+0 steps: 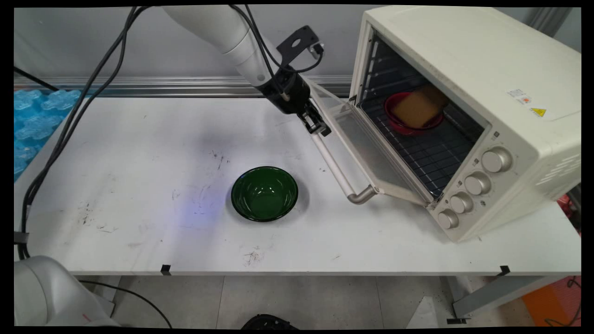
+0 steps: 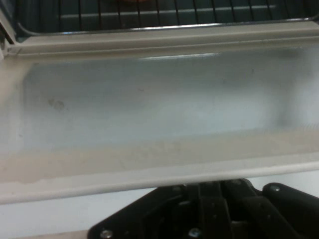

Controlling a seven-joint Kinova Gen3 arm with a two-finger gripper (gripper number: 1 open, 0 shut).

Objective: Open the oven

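A white Kinova arm's black gripper [image 1: 319, 128] sits at the far end of the metal handle [image 1: 341, 174] on a cream toaster oven's [image 1: 468, 106] drop-down door [image 1: 371, 148], which hangs open toward the middle of the white tabletop [image 1: 139, 185]. The jaws are shut, though this is hard to see: in the main view the fingertips merge with the bar, and in the hand view only the black linkage [image 2: 209, 214] shows at the bottom edge, below the door's glass pane [image 2: 149, 104] and cream frame. The oven stands at the tabletop's right end, its four knobs [image 1: 473, 185] facing left and toward the near edge. On its wire rack [image 1: 431, 153] rests a red bowl [image 1: 408, 118] carrying a tan, sponge-like block [image 1: 417, 109]. A dark green bowl [image 1: 264, 193] stands upright near the middle of the tabletop, toward the near edge, well apart from the door handle. Black cables [image 1: 69, 120] trail from the arm across the far left corner.
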